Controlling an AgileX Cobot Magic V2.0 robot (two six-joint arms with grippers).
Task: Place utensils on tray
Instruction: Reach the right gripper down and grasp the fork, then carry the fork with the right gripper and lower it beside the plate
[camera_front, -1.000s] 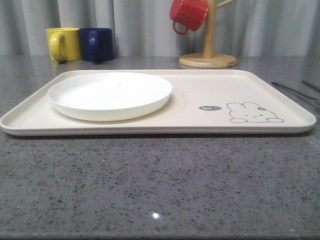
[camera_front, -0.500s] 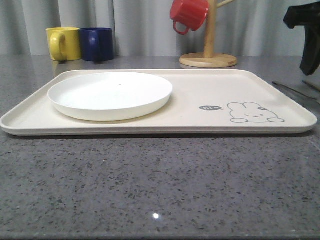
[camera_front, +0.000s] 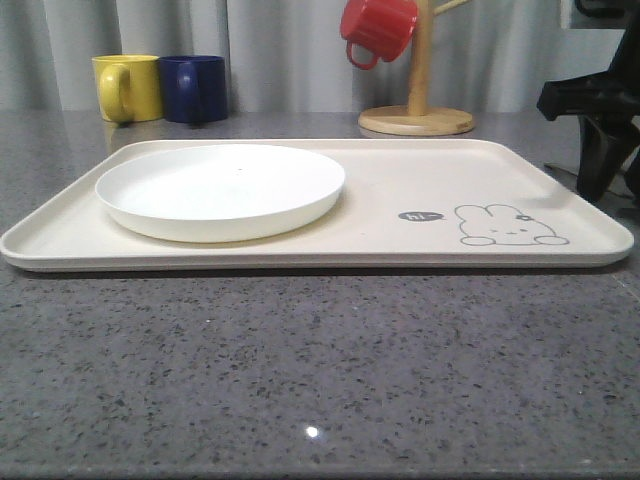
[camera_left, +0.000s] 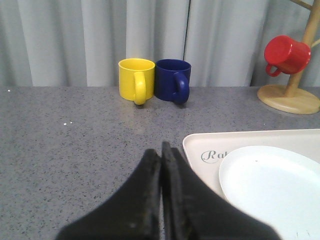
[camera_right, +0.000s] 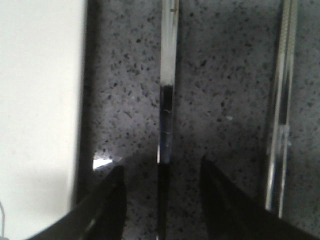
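The right gripper (camera_right: 160, 200) was held open astride a slim utensil (camera_right: 167, 75), whose long axis ran straight between the fingers, beside the tray (camera_right: 40, 100).

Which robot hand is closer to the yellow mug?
Left. The left gripper is held shut well above the counter off the tray's left end, facing the yellow mug. The right gripper is past the tray's far right edge.

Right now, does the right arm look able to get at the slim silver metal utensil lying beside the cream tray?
Probably yes: the right gripper is open, its fingers either side of the slim silver utensil on the countertop, nothing between them.
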